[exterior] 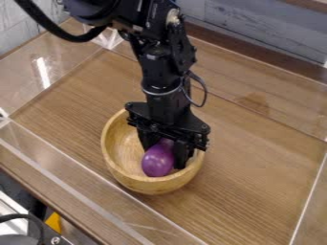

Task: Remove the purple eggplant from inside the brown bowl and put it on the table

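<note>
Purple eggplant (pixel 159 161) in bowl (pixel 124 165), between fingertips of end effector (pixel 167 149); grip unclear

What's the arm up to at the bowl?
The arm has its gripper down inside the bowl, fingers at the eggplant. The eggplant is still in the bowl, not out on the table. From this view I can't tell whether the fingers have a firm grip on it.
</note>
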`<state>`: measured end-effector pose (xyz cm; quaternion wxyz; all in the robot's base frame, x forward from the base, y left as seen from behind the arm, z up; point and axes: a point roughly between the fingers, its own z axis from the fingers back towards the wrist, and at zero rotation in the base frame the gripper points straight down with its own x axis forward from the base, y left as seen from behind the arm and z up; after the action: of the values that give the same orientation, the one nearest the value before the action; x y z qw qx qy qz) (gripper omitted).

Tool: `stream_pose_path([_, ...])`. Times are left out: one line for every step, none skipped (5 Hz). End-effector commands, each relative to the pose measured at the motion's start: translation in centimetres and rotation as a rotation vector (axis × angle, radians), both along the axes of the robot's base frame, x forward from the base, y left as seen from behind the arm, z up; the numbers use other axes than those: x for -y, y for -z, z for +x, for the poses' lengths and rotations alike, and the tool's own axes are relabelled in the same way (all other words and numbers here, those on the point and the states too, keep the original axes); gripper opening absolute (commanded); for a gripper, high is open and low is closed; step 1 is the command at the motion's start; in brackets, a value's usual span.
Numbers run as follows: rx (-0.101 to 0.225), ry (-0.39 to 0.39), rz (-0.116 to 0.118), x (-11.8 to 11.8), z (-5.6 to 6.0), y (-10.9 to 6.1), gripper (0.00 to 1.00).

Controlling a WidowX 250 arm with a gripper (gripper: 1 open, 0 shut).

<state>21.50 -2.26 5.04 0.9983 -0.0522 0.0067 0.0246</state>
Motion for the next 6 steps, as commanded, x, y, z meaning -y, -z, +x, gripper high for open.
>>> stream_pose_path([0.069, 0.013, -0.003, 0.5, 1.0, -1.7, 0.00])
stream_pose_path([0.070, 0.013, -0.005, 0.7, 1.1, -1.8, 0.00])
stream_pose_path([0.072, 0.013, -0.008, 0.9, 1.1, -2.0, 0.00])
stream_pose_path([0.073, 0.013, -0.010, 1.1, 1.1, -2.1, 0.00])
stream_pose_path([0.074, 0.009, -0.017, 1.4, 1.1, -2.4, 0.00])
stream_pose_path([0.077, 0.004, -0.026, 1.8, 1.1, -2.8, 0.00])
